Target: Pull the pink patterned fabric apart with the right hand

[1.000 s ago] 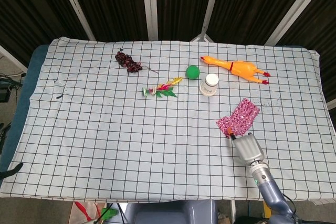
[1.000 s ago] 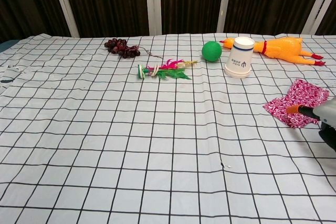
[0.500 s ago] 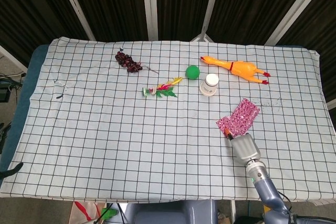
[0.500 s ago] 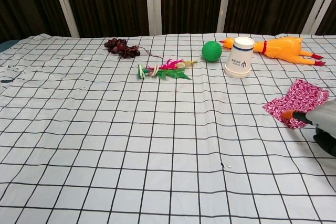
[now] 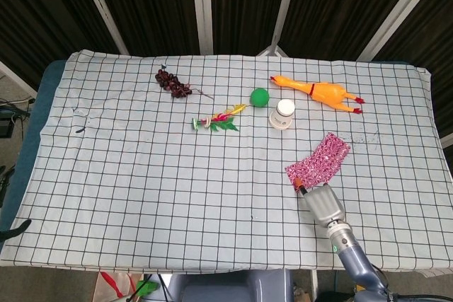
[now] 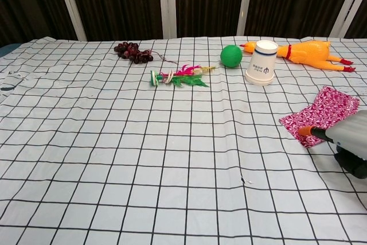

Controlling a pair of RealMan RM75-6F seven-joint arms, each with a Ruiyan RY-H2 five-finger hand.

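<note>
The pink patterned fabric [image 5: 318,160] [image 6: 318,114] lies flat on the checked cloth at the right, stretched diagonally from far right to near left. My right hand [image 5: 322,203] [image 6: 344,142] sits just below its near corner, back facing up. Its orange fingertip [image 6: 304,131] rests on that corner, which follows the hand, so the hand holds the fabric there. The rest of the fingers are hidden under the hand. Of my left hand only a dark finger shows, at the left edge of the head view.
A white paper cup [image 5: 284,113] [image 6: 262,61], a green ball [image 5: 260,96], a yellow rubber chicken [image 5: 318,92] and a feathered toy [image 5: 216,122] lie beyond the fabric. Dark grapes [image 5: 173,83] sit at the far left. The table's front edge is close behind my right hand.
My right hand has slid left and toward the near edge. The fabric's near corner came with it, so the fabric now lies longer and flatter.
</note>
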